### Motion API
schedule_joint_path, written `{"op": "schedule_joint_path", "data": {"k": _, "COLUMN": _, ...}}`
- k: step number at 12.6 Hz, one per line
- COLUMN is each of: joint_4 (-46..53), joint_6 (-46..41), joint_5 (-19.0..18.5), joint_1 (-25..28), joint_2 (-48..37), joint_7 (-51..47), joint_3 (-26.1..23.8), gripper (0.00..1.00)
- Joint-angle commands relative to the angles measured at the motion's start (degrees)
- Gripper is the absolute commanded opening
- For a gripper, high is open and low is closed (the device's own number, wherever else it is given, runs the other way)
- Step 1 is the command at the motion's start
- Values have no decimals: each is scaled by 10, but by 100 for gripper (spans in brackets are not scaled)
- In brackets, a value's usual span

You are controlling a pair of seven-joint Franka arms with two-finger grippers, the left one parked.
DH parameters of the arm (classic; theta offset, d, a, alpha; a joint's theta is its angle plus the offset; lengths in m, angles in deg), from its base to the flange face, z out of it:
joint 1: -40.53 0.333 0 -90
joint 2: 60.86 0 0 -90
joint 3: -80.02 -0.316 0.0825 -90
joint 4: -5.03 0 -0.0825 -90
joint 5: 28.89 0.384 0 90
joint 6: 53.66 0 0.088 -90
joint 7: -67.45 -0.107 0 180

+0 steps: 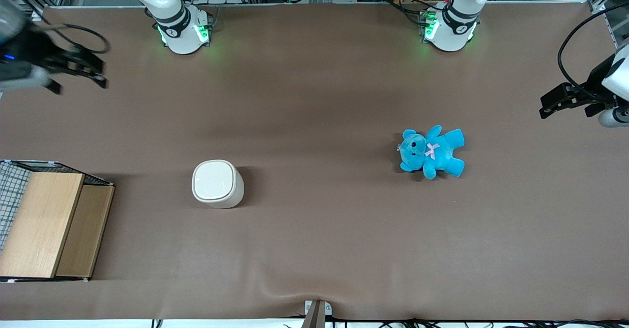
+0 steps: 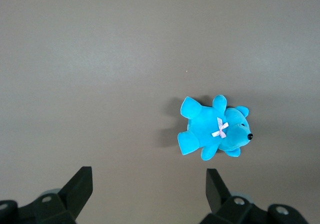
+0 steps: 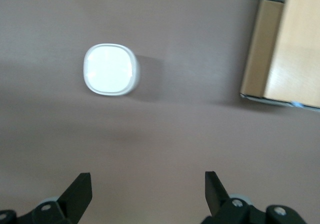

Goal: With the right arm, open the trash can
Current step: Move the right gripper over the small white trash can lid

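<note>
The trash can [image 1: 217, 183] is a small cream-white bin standing upright on the brown table, its flat lid closed. It also shows in the right wrist view [image 3: 110, 69]. My right gripper [image 1: 78, 75] hangs high above the table at the working arm's end, farther from the front camera than the trash can and well apart from it. Its black fingers [image 3: 80, 191] stand wide open with nothing between them; the gripper's midpoint [image 3: 148, 191] is over bare table.
A wooden box [image 1: 46, 222] with a wire mesh side stands at the working arm's end, beside the trash can; it also shows in the right wrist view [image 3: 285, 48]. A blue teddy [image 1: 431, 152] lies toward the parked arm's end.
</note>
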Motion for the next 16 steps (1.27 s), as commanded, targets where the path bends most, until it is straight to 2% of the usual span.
{"op": "schedule_joint_path", "data": {"k": 1, "joint_4": -61, "joint_6": 71, "joint_5": -1, "joint_1": 11, "joint_2": 3, "joint_7": -48, "joint_3": -28, "gripper": 100}}
{"op": "schedule_joint_path", "data": {"k": 7, "joint_4": -72, "joint_6": 134, "joint_5": -15, "joint_1": 50, "joint_2": 83, "joint_7": -74, "joint_3": -41, "gripper": 99}}
{"op": "schedule_joint_path", "data": {"k": 9, "joint_4": -79, "joint_6": 150, "joint_5": -15, "joint_1": 58, "joint_2": 106, "joint_7": -98, "joint_3": -41, "gripper": 64}}
{"op": "schedule_joint_path", "data": {"k": 11, "joint_4": -123, "joint_6": 210, "joint_5": -15, "joint_1": 70, "joint_2": 108, "joint_7": -110, "joint_3": -43, "gripper": 31}}
{"op": "schedule_joint_path", "data": {"k": 13, "joint_4": -137, "joint_6": 232, "joint_5": -19, "joint_1": 73, "joint_2": 115, "joint_7": -110, "joint_3": -43, "gripper": 16}}
{"op": "schedule_joint_path", "data": {"k": 14, "joint_4": -138, "joint_6": 236, "joint_5": -34, "joint_1": 74, "joint_2": 119, "joint_7": -110, "joint_3": -43, "gripper": 9}}
{"op": "schedule_joint_path", "data": {"k": 16, "joint_4": -158, "joint_6": 267, "joint_5": -94, "joint_1": 80, "joint_2": 124, "joint_7": -149, "joint_3": -44, "gripper": 3}}
